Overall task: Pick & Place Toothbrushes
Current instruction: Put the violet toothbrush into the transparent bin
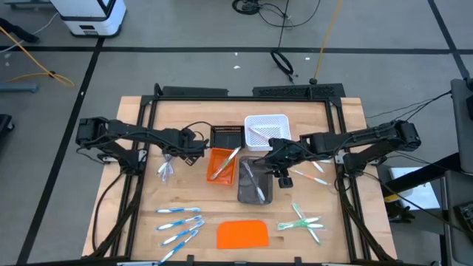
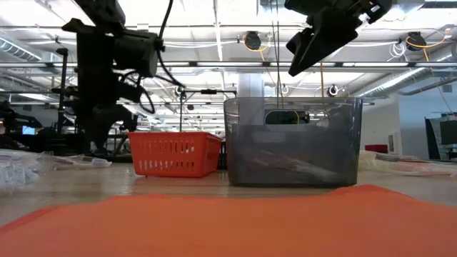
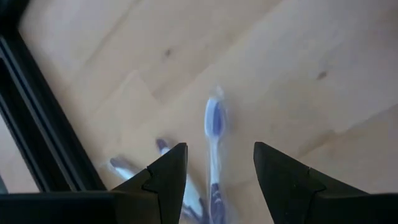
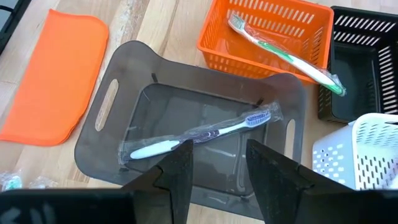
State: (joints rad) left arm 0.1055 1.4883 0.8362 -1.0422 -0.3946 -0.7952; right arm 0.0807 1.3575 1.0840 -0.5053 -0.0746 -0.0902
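Wrapped toothbrushes lie flat on the wooden table in groups: pale purple ones [image 1: 164,169] at the left, blue ones [image 1: 181,220] near the front, green ones [image 1: 303,222] and pink ones [image 1: 310,176] at the right. My left gripper [image 3: 217,149] hovers open over the pale group, its fingers on either side of one purple-and-white brush [image 3: 214,127] without touching it. My right gripper [image 4: 217,146] stands open and empty above the grey tray [image 4: 124,74], in which one purple-and-white brush [image 4: 199,133] lies. A green brush [image 4: 286,56] lies in the orange basket [image 4: 217,50].
A black basket [image 1: 227,137] and a white basket [image 1: 266,130] with a pink brush stand behind the orange basket and grey tray. A flat orange slab [image 1: 242,233] lies at the front edge. Black frame rails [image 1: 140,170] run along the table's sides.
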